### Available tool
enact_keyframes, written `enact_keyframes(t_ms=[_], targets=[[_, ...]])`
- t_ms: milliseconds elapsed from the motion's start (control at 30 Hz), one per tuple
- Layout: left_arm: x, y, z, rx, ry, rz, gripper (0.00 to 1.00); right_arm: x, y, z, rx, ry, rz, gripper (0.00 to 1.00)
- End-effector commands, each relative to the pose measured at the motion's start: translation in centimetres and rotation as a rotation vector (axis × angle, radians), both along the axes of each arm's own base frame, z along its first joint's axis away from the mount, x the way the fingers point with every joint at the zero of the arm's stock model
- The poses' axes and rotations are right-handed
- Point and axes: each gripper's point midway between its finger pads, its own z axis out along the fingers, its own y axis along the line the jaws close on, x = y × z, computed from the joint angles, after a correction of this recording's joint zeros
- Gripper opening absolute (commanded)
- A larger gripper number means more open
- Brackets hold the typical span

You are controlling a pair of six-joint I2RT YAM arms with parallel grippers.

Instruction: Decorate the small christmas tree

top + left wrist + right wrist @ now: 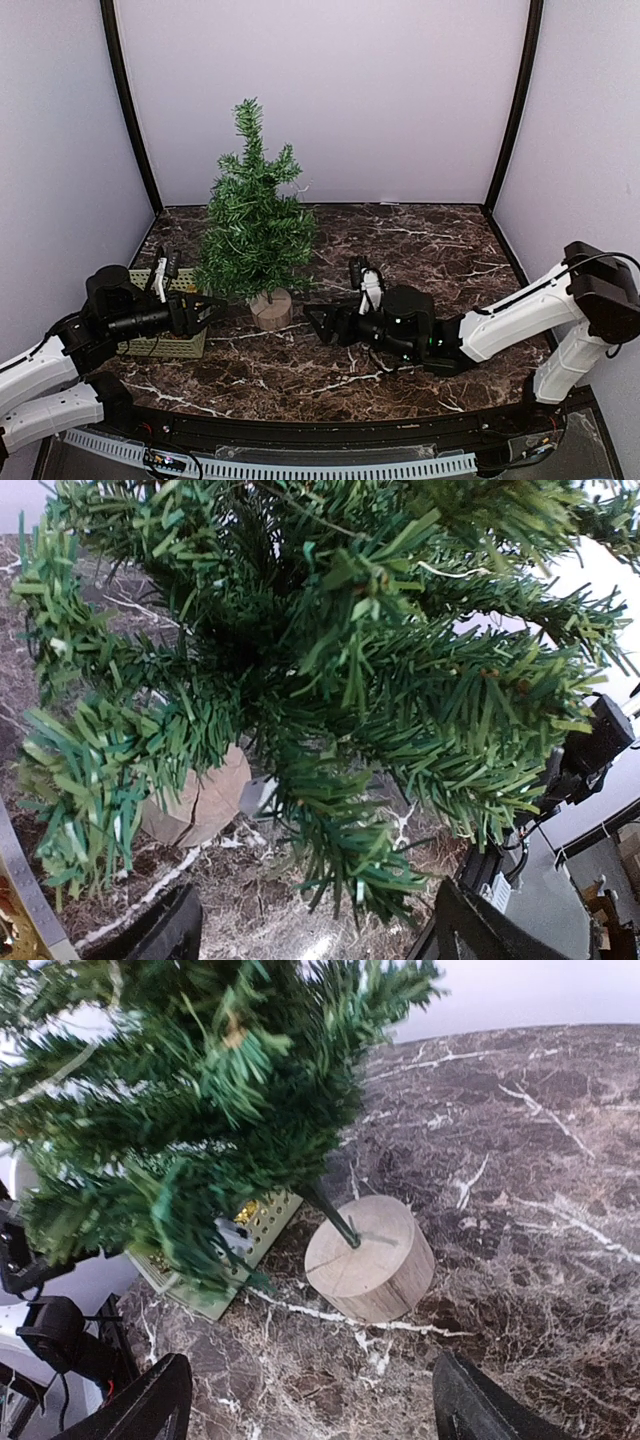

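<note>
The small christmas tree (252, 220) stands upright on its round pale wooden stump base (271, 309) at the middle left of the marble table. It fills the left wrist view (330, 670) and shows in the right wrist view (180, 1090) with its base (372, 1258). My left gripper (207, 310) is open and empty, low at the tree's left side, under its lower branches. My right gripper (318, 322) is open and empty, just right of the base, jaws spread wide and facing it.
A pale green perforated basket (165, 345) sits left of the tree, partly under my left arm; it also shows in the right wrist view (255, 1230) with something gold inside. Dark marble tabletop (420, 250) stretches to the right. Walls close in on three sides.
</note>
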Motion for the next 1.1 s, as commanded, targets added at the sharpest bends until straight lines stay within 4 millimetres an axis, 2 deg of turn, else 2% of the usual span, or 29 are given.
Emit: enact_keyframes(t_ms=[0, 67, 167, 300, 433, 733, 933, 967, 1067], targets=[[0.3, -1.1, 1.8, -0.004, -0.050, -0.057, 0.84, -0.1, -1.0, 3.8, 0.036, -0.079, -0.030, 0.85], [0.6, -1.3, 2.0, 0.004, -0.051, -0.058, 0.84, 0.3, -1.2, 4.6, 0.031, -0.090, -0.057, 0.84], [1.0, -1.6, 2.1, 0.004, -0.053, -0.065, 0.80, 0.7, -0.5, 5.4, 0.025, -0.105, -0.059, 0.77], [1.2, -1.7, 2.1, -0.001, -0.055, -0.057, 0.65, 0.9, 0.9, 5.9, 0.028, -0.118, -0.044, 0.63], [1.3, -1.5, 2.1, 0.004, -0.055, -0.045, 0.49, 1.1, 1.5, 6.6, 0.038, -0.141, -0.038, 0.56], [1.6, -1.5, 1.6, 0.017, -0.038, -0.036, 0.27, 1.4, 3.3, 6.6, -0.001, -0.171, 0.009, 0.32], [2.0, -1.4, 1.4, 0.029, -0.035, -0.016, 0.04, 1.8, 3.2, 7.2, 0.009, -0.185, -0.003, 0.03], [2.1, -1.4, 1.4, 0.030, -0.038, -0.014, 0.03, 1.8, 3.0, 7.3, 0.009, -0.188, -0.006, 0.00], [2.4, -1.7, 1.4, 0.029, -0.039, -0.017, 0.00, 1.9, 2.2, 7.5, -0.003, -0.196, -0.031, 0.00]])
